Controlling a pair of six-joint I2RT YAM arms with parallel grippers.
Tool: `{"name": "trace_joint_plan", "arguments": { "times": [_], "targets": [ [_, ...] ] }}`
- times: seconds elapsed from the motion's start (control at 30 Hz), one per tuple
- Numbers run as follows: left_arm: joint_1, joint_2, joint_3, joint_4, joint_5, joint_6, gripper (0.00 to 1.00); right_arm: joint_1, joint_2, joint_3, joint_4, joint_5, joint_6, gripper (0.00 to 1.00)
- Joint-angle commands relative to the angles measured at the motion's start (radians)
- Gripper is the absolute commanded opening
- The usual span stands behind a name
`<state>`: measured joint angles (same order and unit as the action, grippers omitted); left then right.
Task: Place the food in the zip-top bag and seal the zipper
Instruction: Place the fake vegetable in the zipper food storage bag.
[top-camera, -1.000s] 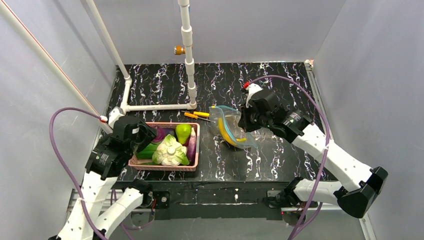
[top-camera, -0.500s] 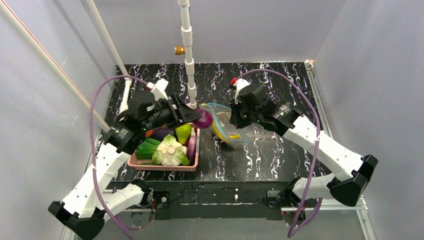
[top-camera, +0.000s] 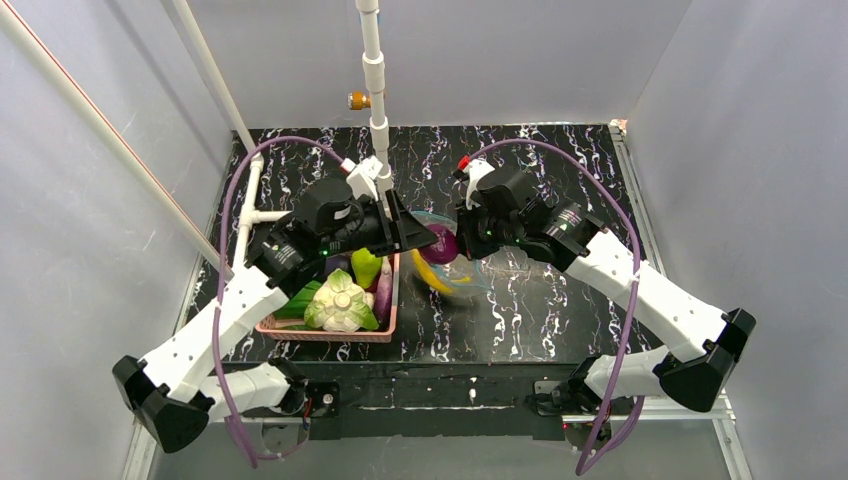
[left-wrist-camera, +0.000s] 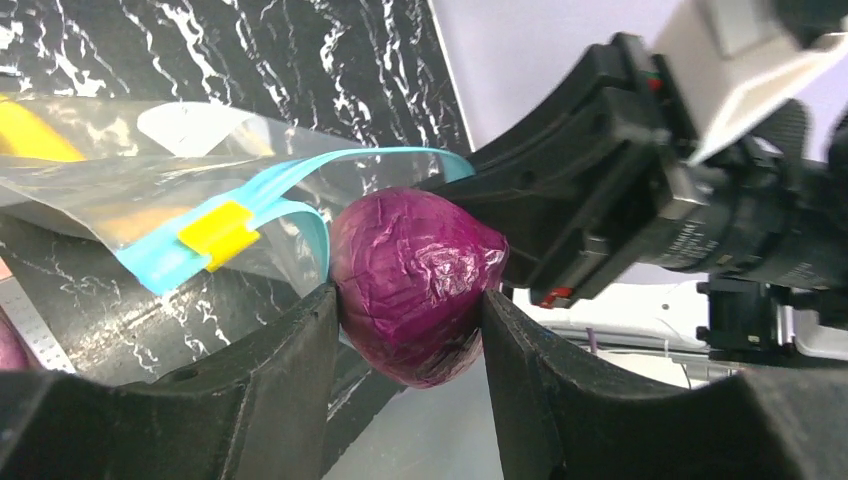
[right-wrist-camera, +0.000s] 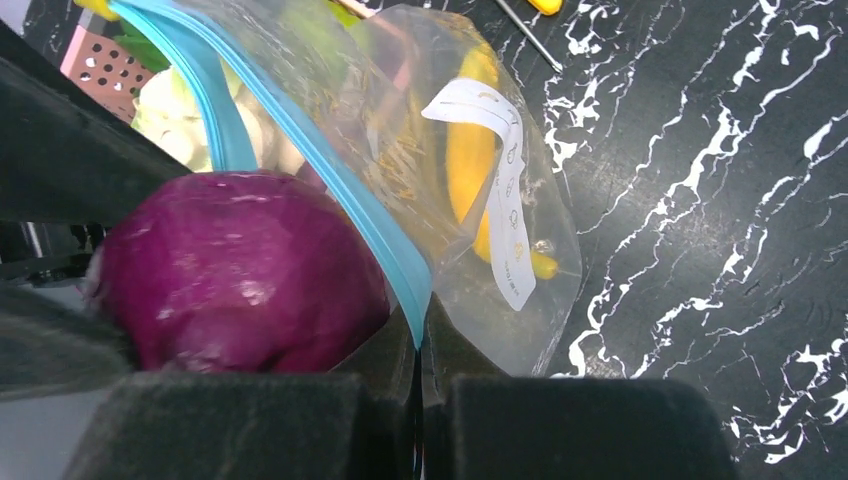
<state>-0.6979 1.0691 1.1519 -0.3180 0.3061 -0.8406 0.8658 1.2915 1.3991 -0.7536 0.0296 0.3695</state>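
- Top view: the left gripper (top-camera: 425, 240) holds a purple piece (top-camera: 441, 245) at the bag (top-camera: 472, 272). The right gripper (top-camera: 462, 238) holds the bag up by its rim over the middle of the surface (top-camera: 560, 170). The pear (top-camera: 366, 266) and leafy head (top-camera: 340, 300) lie in the basket (top-camera: 330, 334) by the near-left edge.
- Left wrist: jaws part-open, clamped on the purple piece at the bag's mouth; the zipper (left-wrist-camera: 290, 185) is unsealed.
- Right wrist: jaws pinched shut on the bag's rim, and a yellow piece (right-wrist-camera: 470, 170) is inside. Most of the loading and the sealing remain.

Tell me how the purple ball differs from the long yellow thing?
The purple piece is round; the yellow piece is long and curved. The purple piece is pinched in the left gripper at the zip-top bag's mouth; the yellow piece lies inside. Both are toy food.
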Motion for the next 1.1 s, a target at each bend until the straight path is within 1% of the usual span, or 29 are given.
{"name": "trace_joint_plan", "arguments": {
  "times": [0.0,0.1,0.17,0.27,0.37,0.4,0.47,0.5,0.57,0.6,0.63,0.83,1.07],
  "targets": [
    [-0.008,0.040,-0.003,-0.060,-0.064,0.009,0.00,0.014,-0.017,0.038,0.035,-0.010,0.011,0.01],
    [-0.023,0.067,0.050,-0.225,-0.189,-0.003,0.00,0.020,-0.017,0.039,0.035,0.014,0.008,0.01],
    [-0.029,0.083,0.075,-0.293,-0.233,-0.017,0.00,0.023,-0.016,0.041,0.038,0.020,0.007,0.01],
    [-0.038,0.111,0.091,-0.328,-0.241,-0.039,0.00,0.026,-0.014,0.043,0.049,0.031,0.006,0.01],
    [-0.042,0.134,0.091,-0.324,-0.235,-0.067,0.00,0.025,-0.018,0.039,0.065,0.038,0.004,0.01],
    [-0.043,0.143,0.093,-0.314,-0.226,-0.071,0.03,0.025,-0.018,0.038,0.068,0.036,0.003,0.01],
    [-0.047,0.159,0.103,-0.290,-0.199,-0.076,0.13,0.025,-0.014,0.037,0.064,0.035,0.003,0.01],
    [-0.050,0.164,0.108,-0.281,-0.191,-0.078,0.22,0.026,-0.015,0.034,0.065,0.035,0.002,0.01],
    [-0.060,0.170,0.116,-0.263,-0.181,-0.082,0.44,0.026,-0.018,0.025,0.068,0.035,0.002,0.01],
    [-0.062,0.173,0.120,-0.262,-0.175,-0.081,0.52,0.026,-0.020,0.020,0.070,0.036,0.002,0.01],
    [-0.064,0.171,0.123,-0.261,-0.170,-0.077,0.56,0.026,-0.021,0.016,0.070,0.037,0.002,0.01],
    [-0.065,0.107,0.087,-0.217,-0.133,-0.055,0.73,0.025,-0.031,-0.013,0.077,0.047,0.000,0.01],
    [-0.065,0.017,0.097,-0.221,-0.110,-0.005,0.78,0.026,-0.043,-0.033,0.078,0.051,0.002,0.01]
  ]
}}
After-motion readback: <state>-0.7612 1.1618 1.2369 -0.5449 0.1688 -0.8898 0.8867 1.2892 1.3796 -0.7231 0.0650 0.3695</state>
